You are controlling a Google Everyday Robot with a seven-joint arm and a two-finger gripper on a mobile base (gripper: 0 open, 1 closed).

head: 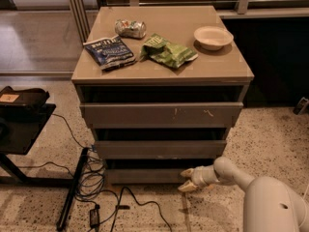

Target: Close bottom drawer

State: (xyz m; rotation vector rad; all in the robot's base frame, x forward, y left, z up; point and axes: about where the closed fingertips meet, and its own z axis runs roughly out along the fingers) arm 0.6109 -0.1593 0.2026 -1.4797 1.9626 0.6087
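The bottom drawer (145, 176) is the lowest of three in the grey-taupe cabinet (162, 71); its plain front panel sits low near the floor, set back under the middle drawer front (159, 149). My gripper (187, 180) is at the right part of the bottom drawer's front, its cream fingertips (186, 172) touching or almost touching the panel. The white arm (231, 173) reaches in from the lower right.
The top drawer front (161, 114) with white scratch marks sticks out farthest. On the cabinet top lie a blue bag (109, 51), a green bag (166, 52), a crushed can (130, 28) and a white bowl (213, 36). Black cables (91, 187) and a black stand (21, 124) are at the left.
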